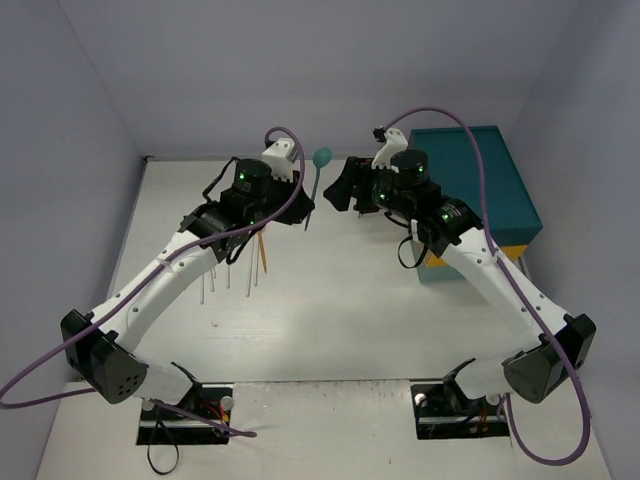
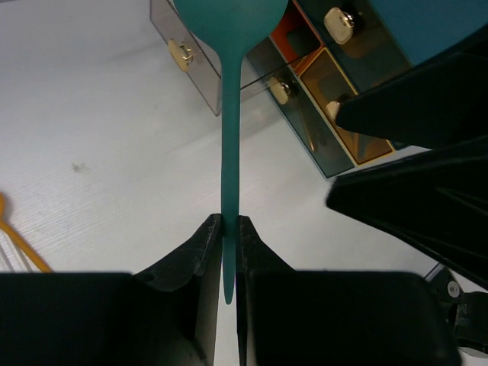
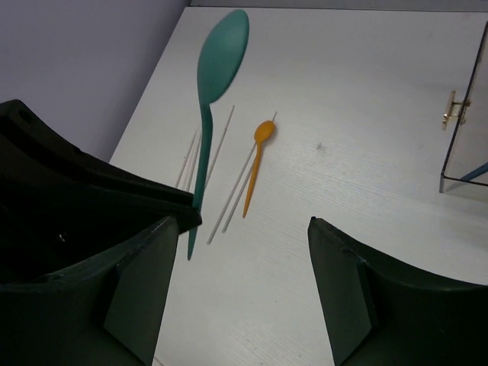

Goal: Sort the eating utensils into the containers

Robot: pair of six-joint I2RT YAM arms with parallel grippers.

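Left pincer (image 2: 229, 232) is clenched hard on the teal spoon (image 2: 230, 152). Both fingers (image 2: 200, 248) pinch the slim handle low down, and its pointed tip pokes out behind them. The bowl points away from me, toward the far edge of the worktop (image 1: 340, 320), about midway along it.

Right pincer (image 3: 240, 282) is spread wide with nothing between the jaws. It hangs just beside the left one, near the far edge and a little right of the middle.

From the left wrist, the clear containers (image 2: 200, 72) sit just beyond the spoon's bowl. The nearest is see-through with a gold knob (image 2: 181, 53) on its front. The ones to its right show orange through their walls, though I cannot tell what is in them. Behind them, toward the far right corner, stands the teal chest (image 1: 480, 185).

Down on the worktop, left of the middle, an orange spoon (image 3: 259, 156) lies flat. A loose fan of thin pale chopsticks lies right beside it.
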